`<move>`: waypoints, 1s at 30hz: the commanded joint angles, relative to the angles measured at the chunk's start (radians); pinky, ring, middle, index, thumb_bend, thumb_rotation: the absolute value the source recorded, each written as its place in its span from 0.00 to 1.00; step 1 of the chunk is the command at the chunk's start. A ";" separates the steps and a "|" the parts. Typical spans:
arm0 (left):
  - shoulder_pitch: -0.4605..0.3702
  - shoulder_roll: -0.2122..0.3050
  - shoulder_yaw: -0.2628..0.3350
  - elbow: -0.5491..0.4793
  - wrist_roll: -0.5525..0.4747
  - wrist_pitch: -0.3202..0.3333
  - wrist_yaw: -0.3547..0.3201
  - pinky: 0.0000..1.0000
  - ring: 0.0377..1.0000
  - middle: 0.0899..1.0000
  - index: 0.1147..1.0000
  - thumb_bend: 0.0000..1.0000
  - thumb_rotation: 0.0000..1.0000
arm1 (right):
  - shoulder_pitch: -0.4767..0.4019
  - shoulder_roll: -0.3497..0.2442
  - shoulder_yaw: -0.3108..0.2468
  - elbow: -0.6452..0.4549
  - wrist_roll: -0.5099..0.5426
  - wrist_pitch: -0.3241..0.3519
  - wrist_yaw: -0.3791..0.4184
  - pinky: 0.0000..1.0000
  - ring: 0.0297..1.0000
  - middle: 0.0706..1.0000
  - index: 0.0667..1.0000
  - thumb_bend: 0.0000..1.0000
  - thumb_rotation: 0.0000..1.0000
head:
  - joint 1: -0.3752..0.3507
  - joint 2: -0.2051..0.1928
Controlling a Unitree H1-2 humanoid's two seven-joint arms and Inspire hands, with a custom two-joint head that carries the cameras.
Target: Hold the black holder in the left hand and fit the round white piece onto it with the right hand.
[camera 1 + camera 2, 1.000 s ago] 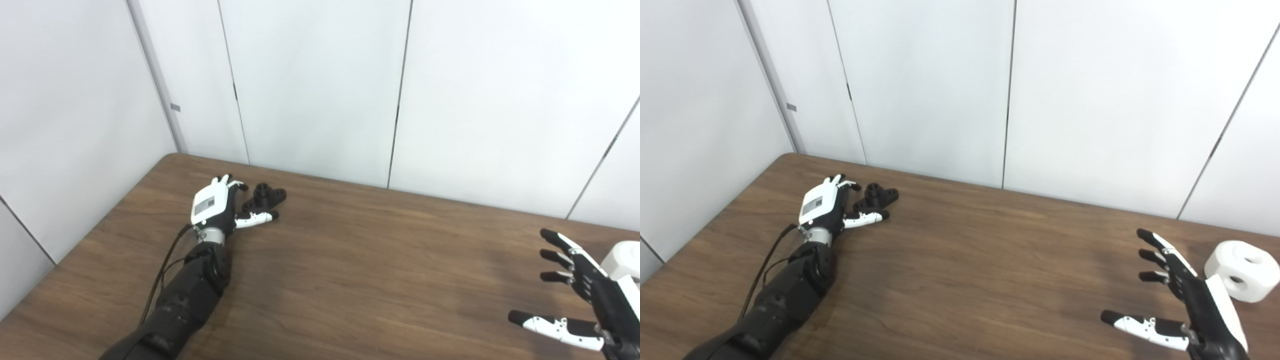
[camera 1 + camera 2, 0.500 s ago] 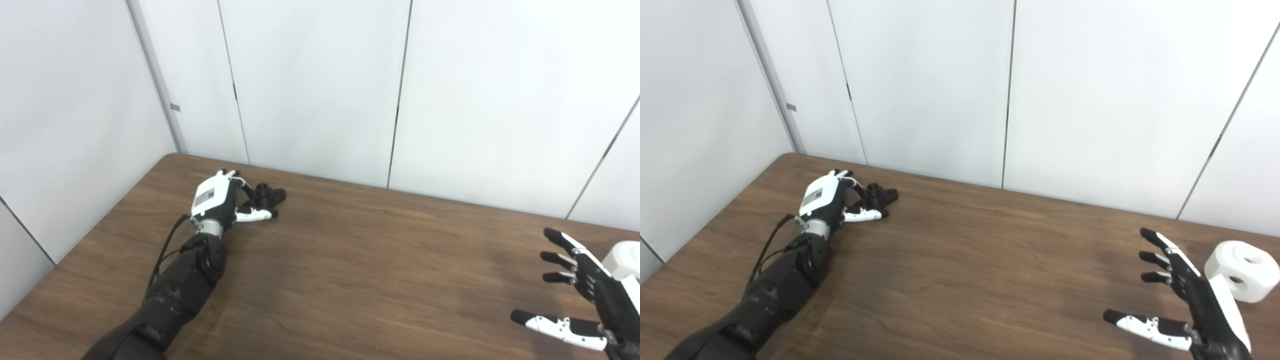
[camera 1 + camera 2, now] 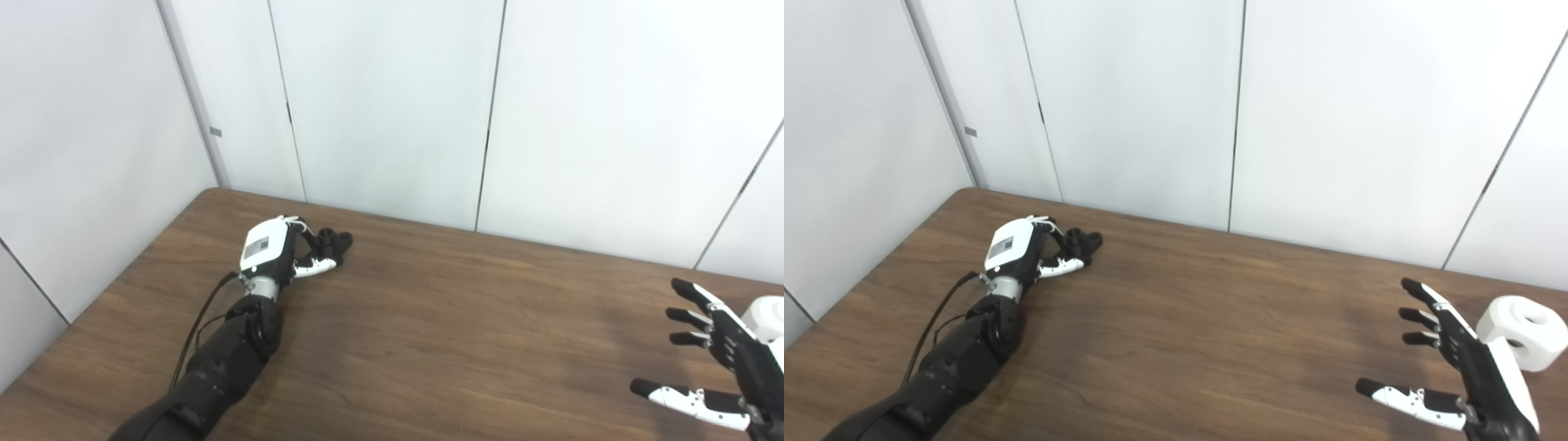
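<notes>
- At the far left of the table [image 3: 429,343], in the left eye view, the left hand [image 3: 272,251] lies curled around the black holder [image 3: 331,242]. Its fingers wrap the near side of the part and the white thumb tip sits just under it. Whether the holder is truly clamped or only cupped cannot be told; it seems to rest on the wood.
- At the near right edge of that view, the right hand [image 3: 729,361] hovers spread wide, thumb out to the left, holding nothing. Only a sliver of the round white piece [image 3: 765,312] shows beyond it, cut off by the frame.
- From the right eye view, the left hand [image 3: 1020,251] and black holder [image 3: 1078,242] read the same way: fingers bent over the part, grip quality unclear.
- That view shows the round white piece [image 3: 1522,331] whole, a thick disc with holes, lying on the table just right of and beyond the open right hand [image 3: 1464,373], not touched.
- Likely risks: a shallow left grasp could let the holder twist or slip on lifting. The right hand, reaching sideways, may nudge the piece toward the right edge of the table. The two parts lie well apart, so misaligned holes at mating are possible.
</notes>
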 commanded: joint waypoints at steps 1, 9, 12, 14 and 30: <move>0.014 -0.026 -0.033 0.044 0.028 0.000 -0.016 0.90 0.91 0.81 0.42 0.52 0.06 | -0.018 -0.011 -0.011 -0.039 0.006 -0.020 -0.013 0.71 0.82 0.90 0.86 0.64 0.00 | 0.002 0.001; 0.052 -0.024 -0.064 -0.025 0.024 -0.069 -0.029 0.91 0.93 0.83 0.42 0.52 0.06 | -0.026 -0.007 -0.009 -0.033 0.002 -0.032 -0.019 0.69 0.81 0.91 0.86 0.64 0.00 | -0.011 0.000; 0.083 -0.026 -0.059 -0.104 -0.016 -0.118 -0.068 0.98 0.97 0.86 0.42 0.52 0.06 | -0.035 -0.005 -0.007 -0.036 -0.003 -0.022 -0.020 0.69 0.81 0.91 0.86 0.64 0.00 | -0.032 0.005; 0.103 -0.030 -0.057 -0.159 -0.044 -0.158 -0.101 1.00 0.97 0.87 0.41 0.52 0.06 | -0.043 -0.004 -0.006 -0.046 -0.010 -0.001 -0.018 0.69 0.81 0.91 0.86 0.65 0.00 | -0.041 0.007; 0.235 -0.091 -0.132 -0.554 -0.083 -0.284 -0.435 0.99 0.99 0.90 0.41 0.52 0.06 | -0.054 -0.013 -0.021 -0.034 -0.019 0.001 -0.031 0.71 0.81 0.92 0.88 0.72 0.00 | -0.158 0.037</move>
